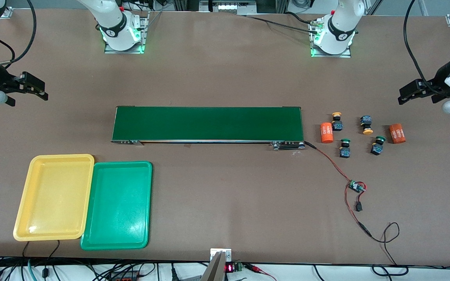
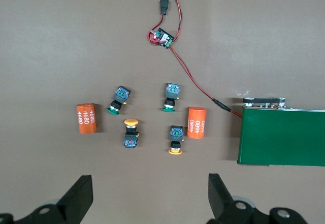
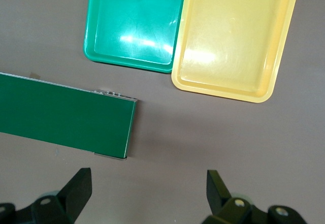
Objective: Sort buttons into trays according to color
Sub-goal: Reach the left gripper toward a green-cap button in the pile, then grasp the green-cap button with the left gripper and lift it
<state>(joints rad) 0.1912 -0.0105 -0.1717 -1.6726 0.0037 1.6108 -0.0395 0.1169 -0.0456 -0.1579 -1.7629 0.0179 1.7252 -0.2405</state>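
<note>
Four buttons lie on the table past the conveyor's end toward the left arm's end: two yellow-capped ones (image 1: 337,121) (image 1: 366,125) and, nearer the front camera, two green-capped ones (image 1: 345,147) (image 1: 377,144). The left wrist view shows the green pair (image 2: 118,100) (image 2: 171,97) and the yellow pair (image 2: 131,133) (image 2: 175,140). My left gripper (image 1: 402,96) (image 2: 151,198) hangs open and empty above the table beside them. The yellow tray (image 1: 55,197) (image 3: 233,36) and green tray (image 1: 117,205) (image 3: 134,23) lie side by side, both empty. My right gripper (image 1: 42,90) (image 3: 150,196) hovers open at the right arm's end.
A long dark green conveyor belt (image 1: 207,123) (image 2: 284,137) (image 3: 66,115) crosses the table's middle. Two orange cylinders (image 1: 326,132) (image 1: 397,133) flank the buttons. A red-and-black wire with a small circuit board (image 1: 356,186) (image 2: 162,36) trails from the belt toward the front edge.
</note>
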